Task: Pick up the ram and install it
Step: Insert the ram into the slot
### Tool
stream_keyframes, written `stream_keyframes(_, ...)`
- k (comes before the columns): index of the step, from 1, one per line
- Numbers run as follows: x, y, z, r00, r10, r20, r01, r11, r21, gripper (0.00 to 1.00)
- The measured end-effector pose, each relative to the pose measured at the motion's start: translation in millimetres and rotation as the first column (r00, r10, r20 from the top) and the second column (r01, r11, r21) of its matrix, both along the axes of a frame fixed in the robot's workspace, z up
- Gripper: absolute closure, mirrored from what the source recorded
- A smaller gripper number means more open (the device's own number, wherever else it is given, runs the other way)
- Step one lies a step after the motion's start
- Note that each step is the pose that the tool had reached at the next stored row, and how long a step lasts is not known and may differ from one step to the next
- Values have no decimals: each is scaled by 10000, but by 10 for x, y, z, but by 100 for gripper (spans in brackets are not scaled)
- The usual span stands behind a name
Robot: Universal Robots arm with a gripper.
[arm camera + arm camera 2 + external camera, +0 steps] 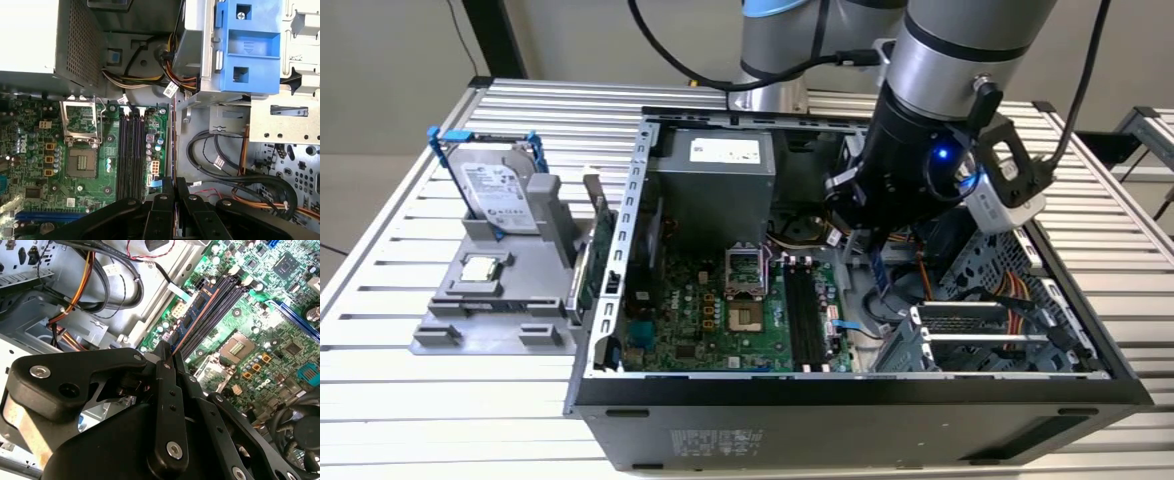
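**Item 1: my gripper (167, 349).** It is clenched on the ram (196, 308) and lowered inside the open computer case (854, 412). The pinch is near the middle of the stick, so the rest stands clear of my fingertips on both sides, parallel to the memory slots.

**Item 2: the ram.** It is held in the air and not seated. In the exterior view it (882, 285) hangs at about 3 o'clock from the memory slots (807, 322), near them but off to the side. I judge the grip keeps the contact edge free.

**Item 3: memory slots (131, 150).** These are dark parallel channels beside the processor socket (82, 162). They look vacant.

**Item 4: hard drive (500, 185).** It stands in a holder outside the case, at 9 o'clock, well apart from the work.
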State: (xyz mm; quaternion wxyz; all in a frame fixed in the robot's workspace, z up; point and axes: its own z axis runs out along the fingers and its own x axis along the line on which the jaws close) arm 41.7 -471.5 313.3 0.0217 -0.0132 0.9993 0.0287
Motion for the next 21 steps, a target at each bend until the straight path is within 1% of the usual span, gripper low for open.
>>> stream_keyframes(21, 0, 2, -59, 10000, 0, 1, 0, 10000, 3, 100)
